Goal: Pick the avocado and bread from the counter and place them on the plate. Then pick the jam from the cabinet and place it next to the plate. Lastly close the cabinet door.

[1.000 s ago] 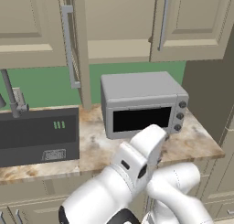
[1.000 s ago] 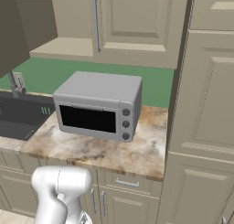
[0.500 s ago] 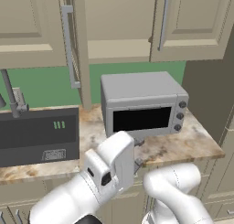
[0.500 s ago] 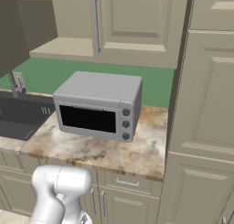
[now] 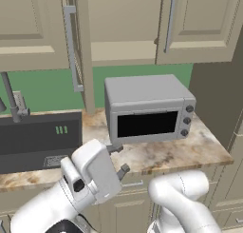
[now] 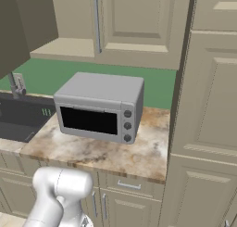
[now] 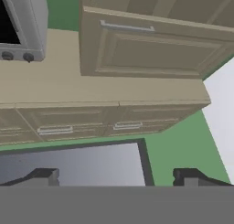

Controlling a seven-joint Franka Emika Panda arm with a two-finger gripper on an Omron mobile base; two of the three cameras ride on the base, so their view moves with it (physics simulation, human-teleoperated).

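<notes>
My gripper (image 7: 116, 175) is open, its two dark fingertips (image 7: 45, 175) far apart with nothing between them. In the left base view the gripper (image 5: 120, 159) hangs low in front of the counter (image 5: 156, 153), below the microwave's left end. The cabinet (image 5: 123, 51) above stands open with a plain beige shelf (image 6: 65, 47). Its cabinet door (image 5: 84, 61) is swung out edge-on, its long silver handle (image 5: 71, 51) on the left. The avocado, bread, plate and jam are out of view.
A grey microwave (image 5: 147, 111) (image 6: 99, 108) sits on the counter (image 6: 115, 152) under the open cabinet. A dark sink (image 5: 38, 137) with a faucet (image 5: 12, 101) lies to its left. Tall beige cabinets (image 6: 208, 105) close off the right. Drawers (image 7: 77, 127) run under the counter.
The arm has swung left and down in the left base view, carrying the hand from the centre-right to the lower left. The gripper has stayed open.
</notes>
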